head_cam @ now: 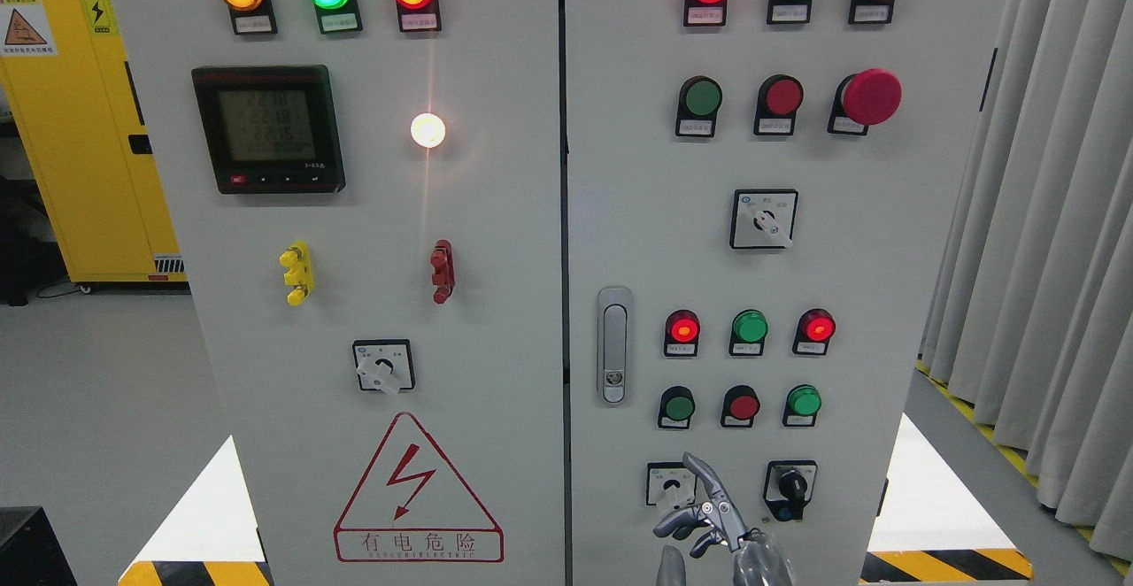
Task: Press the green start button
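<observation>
Grey cabinet point(496, 303) fills the view, split by a vertical seam into a left door and a right door. Yellow cabinet point(80, 126) stands behind at far left; curtain point(1044, 258) hangs at far right.

Left door: meter point(267, 128) with lit digits, warning triangle point(418, 493) low down, three lit lamps along the top (amber, green, red), a white lamp point(427, 130) glowing right of the meter, a yellow terminal and a red terminal below, and a rotary switch under those.

Right door: latch point(613, 344) by the seam. Red mushroom button point(870, 96) at upper right. Upper button row left of it holds a dark green button point(703, 97) and a red one. Lower down, a lamp row (red, green, red), then a row of small buttons: small green button point(679, 407), red, bright green. The pictures do not settle which green button is the start one. At the bottom, two selectors point(671, 484).

Right hand point(712, 520) enters at the bottom edge right of the seam. Index finger point(701, 473) is extended upward, the other fingers curled, holding nothing. Fingertip lies just right of the left selector, below the small green button and apart from it.
</observation>
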